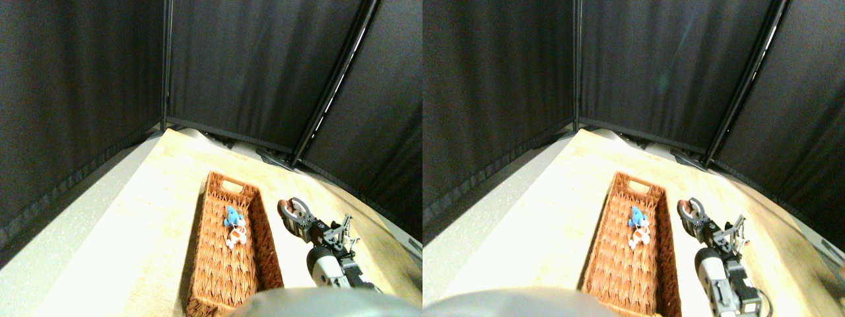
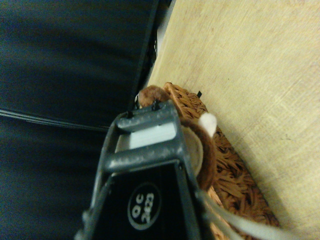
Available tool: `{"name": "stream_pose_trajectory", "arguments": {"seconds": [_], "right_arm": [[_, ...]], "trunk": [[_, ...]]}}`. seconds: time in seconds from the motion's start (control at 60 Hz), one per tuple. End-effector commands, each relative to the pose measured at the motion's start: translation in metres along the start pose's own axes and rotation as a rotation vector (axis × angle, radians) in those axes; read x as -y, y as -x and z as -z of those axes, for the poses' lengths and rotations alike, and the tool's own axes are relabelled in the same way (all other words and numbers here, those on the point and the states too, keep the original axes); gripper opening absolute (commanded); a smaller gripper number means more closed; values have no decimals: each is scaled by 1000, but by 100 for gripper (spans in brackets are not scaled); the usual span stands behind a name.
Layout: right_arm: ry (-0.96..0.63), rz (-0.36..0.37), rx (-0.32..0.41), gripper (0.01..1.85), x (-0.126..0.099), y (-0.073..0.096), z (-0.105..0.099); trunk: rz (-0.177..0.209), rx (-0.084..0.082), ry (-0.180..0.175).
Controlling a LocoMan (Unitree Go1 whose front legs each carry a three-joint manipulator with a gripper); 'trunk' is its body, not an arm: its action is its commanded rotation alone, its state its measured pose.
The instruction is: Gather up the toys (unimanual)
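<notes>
In the lower right of the forward view, the right gripper (image 1: 292,212) reaches up and left from its grey arm, poised beside the right long wall of the wicker basket (image 1: 265,228), near that wall's far half. In the wrist view a brown plush toy (image 2: 205,157) with a white ear sits pressed against the side of the dark jaw frame, a brown tuft showing past the jaw's tip and a pale string trailing back toward the camera. The jaws look closed on this toy, though the gap between them is hidden, so that is a judgement from how snugly the plush hugs the frame.

The relation that matters: the basket lies to the left of the gripper in the forward view, with its long axis running from the bottom of the frame up toward the dark curtain. The held toy appears to sit just outside or right at the rim, so a short sideways carry over that wall would put it above the open interior.

Inside the basket, a little farther up, a blue toy (image 1: 232,214) and an orange-and-white toy (image 1: 236,236) lie close together around the middle. The near half of the basket floor is bare, as is the far end by the handle cut-out. The wooden floor (image 1: 132,224) to the left is open; the curtain stands well beyond.
</notes>
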Motion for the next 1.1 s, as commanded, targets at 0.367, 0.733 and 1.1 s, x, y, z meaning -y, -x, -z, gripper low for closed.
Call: {"name": "stream_pose_trajectory", "arguments": {"seconds": [0.367, 0.733, 1.1], "right_arm": [[-22, -47, -101, 8, -20, -18, 39], [-53, -40, -125, 6, -19, -24, 51], [-72, -8, -163, 129, -10, -22, 35]], "trunk": [[-86, 25, 66], [-92, 13, 62], [-65, -1, 28]]}}
